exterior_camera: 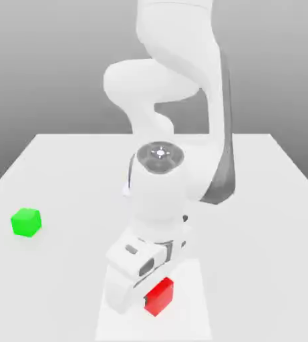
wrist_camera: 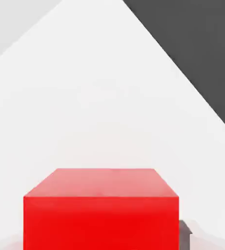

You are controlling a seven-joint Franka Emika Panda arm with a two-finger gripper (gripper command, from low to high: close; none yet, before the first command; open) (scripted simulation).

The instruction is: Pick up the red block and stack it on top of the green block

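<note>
The red block (exterior_camera: 160, 298) rests on the white table near its front edge, partly covered by my hand. My gripper (exterior_camera: 154, 288) reaches down over it from above, shut on the red block. In the hand view the red block (wrist_camera: 100, 210) sits very close, with one dark fingertip (wrist_camera: 184, 234) pressed against its side. The green block (exterior_camera: 26, 222) stands alone on the table toward the exterior view's left, well apart from the gripper.
The white table (exterior_camera: 263, 220) stretches out around both blocks. The arm's white links (exterior_camera: 176, 100) rise behind the hand at the table's middle and back. In the hand view the table edge (wrist_camera: 182, 73) meets dark floor.
</note>
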